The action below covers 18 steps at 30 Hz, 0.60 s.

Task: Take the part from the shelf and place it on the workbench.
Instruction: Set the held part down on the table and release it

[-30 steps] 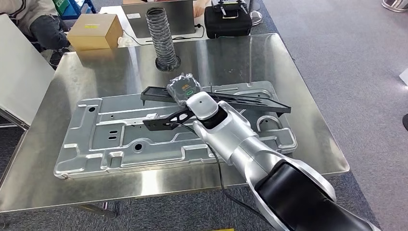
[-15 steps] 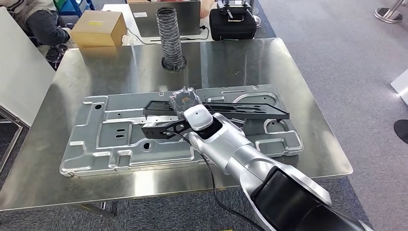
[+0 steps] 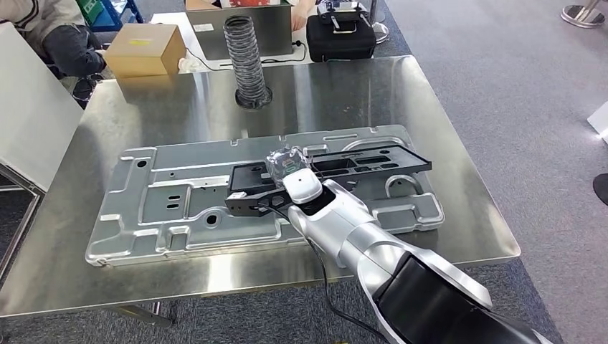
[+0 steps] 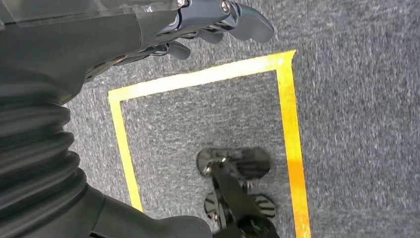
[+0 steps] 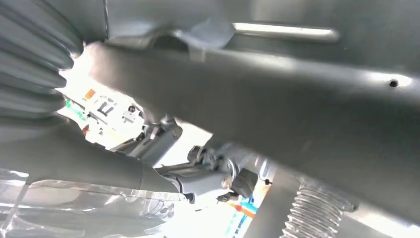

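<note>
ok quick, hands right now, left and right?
Left hand: holding nothing, fingers loosely apart, hanging over the floor.
Right hand: gripping the black part over the metal panel.

Stainless steel tabletop (image 3: 179, 107), shiny, overhead light glare across it. Grey carpet floor (image 3: 516, 93) all around. Yellow tape rectangle (image 4: 292, 129) on the carpet in left wrist view. White panel (image 3: 29, 115) at 9 o'clock. Beyond far edge at 12 o'clock: cardboard box (image 3: 143, 49), black case (image 3: 340, 37), second white table (image 3: 172, 21). Seated person (image 3: 50, 36) at 10 o'clock. Corrugated grey hose (image 3: 246, 61) upright near far edge.
</note>
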Tool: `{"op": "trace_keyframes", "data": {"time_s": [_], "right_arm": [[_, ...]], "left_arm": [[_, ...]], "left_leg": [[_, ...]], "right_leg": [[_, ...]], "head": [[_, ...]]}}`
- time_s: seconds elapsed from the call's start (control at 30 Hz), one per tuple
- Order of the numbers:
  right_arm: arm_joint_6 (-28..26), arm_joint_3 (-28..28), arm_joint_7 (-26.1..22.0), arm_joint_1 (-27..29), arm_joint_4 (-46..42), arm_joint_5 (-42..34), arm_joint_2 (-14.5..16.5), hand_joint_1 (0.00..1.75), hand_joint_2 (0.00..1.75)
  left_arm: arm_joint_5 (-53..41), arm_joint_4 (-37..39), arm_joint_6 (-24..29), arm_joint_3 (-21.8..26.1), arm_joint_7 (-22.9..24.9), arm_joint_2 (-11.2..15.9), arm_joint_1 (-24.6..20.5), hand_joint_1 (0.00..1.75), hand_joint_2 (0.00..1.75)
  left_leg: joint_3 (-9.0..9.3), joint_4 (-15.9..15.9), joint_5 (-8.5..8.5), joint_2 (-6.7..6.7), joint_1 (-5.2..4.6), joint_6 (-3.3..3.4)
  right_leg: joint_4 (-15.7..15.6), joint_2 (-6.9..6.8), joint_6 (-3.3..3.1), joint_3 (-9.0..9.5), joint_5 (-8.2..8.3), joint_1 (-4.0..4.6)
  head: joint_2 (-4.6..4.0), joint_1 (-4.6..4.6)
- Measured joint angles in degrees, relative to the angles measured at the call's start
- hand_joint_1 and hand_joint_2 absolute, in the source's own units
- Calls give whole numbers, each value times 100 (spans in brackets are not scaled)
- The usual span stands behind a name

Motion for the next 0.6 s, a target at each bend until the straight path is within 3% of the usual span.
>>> {"op": "trace_keyframes", "data": {"time_s": [0.07,0.1,0.13,0.17,0.23,0.3,0.43,0.5,0.57,0.6], "right_arm": [[2,0,-26,45,26,-21,4,0,0],[0,0,-38,76,36,-35,4,0,0],[-11,-1,-64,101,44,-63,4,0,0],[-32,-5,-100,116,47,-98,5,0,0],[-92,-26,-217,119,43,-221,13,0,0],[-136,-71,-367,113,18,-408,21,0,0],[-280,-316,-931,107,-167,-1311,26,0,0],[-388,-529,-1309,100,-327,-1895,26,0,0],[-490,-768,-1678,112,-519,-2448,24,0,0],[-532,-925,-1860,135,-657,-2717,22,0,0]], "left_arm": [[1,0,13,0,6,-1,3,0,44],[1,0,15,0,3,-2,6,0,0],[0,0,20,0,0,-3,8,0,0],[0,0,24,0,-2,-3,8,0,0],[-1,1,31,-1,-1,-2,-3,0,0],[-1,0,30,-10,5,-3,-19,0,0],[0,0,-3,-74,47,-11,-40,0,0],[1,0,-16,-115,73,-16,-67,0,0],[2,0,-26,-143,87,-24,-90,0,0],[2,0,-33,-155,90,-28,-97,0,0]], "left_leg": [[-363,803,-363,3,15,-42],[-488,1066,-435,4,26,-60],[-503,1097,-389,5,39,-74],[-398,885,-234,8,54,-85],[33,49,144,11,79,-103],[300,-486,301,-5,69,-55],[296,-542,323,-19,46,114],[288,-554,344,-11,52,181],[272,-551,349,-5,37,213],[266,-549,350,-4,26,219]], "right_leg": [[2,-2,-9,-3,3,-2],[7,-3,-7,-5,1,-3],[17,-2,0,-7,-3,-6],[32,1,13,-7,-12,-11],[85,10,66,-9,-48,-18],[137,23,134,-26,-73,-8],[193,25,247,-67,-108,-19],[598,16,295,-245,-368,-33],[1407,11,318,-617,-753,-35],[1744,11,316,-778,-864,-33]], "head": [[0,-3],[0,-3],[0,-3],[0,-3],[0,-3],[0,1],[0,2],[0,8],[0,10],[0,10]]}}
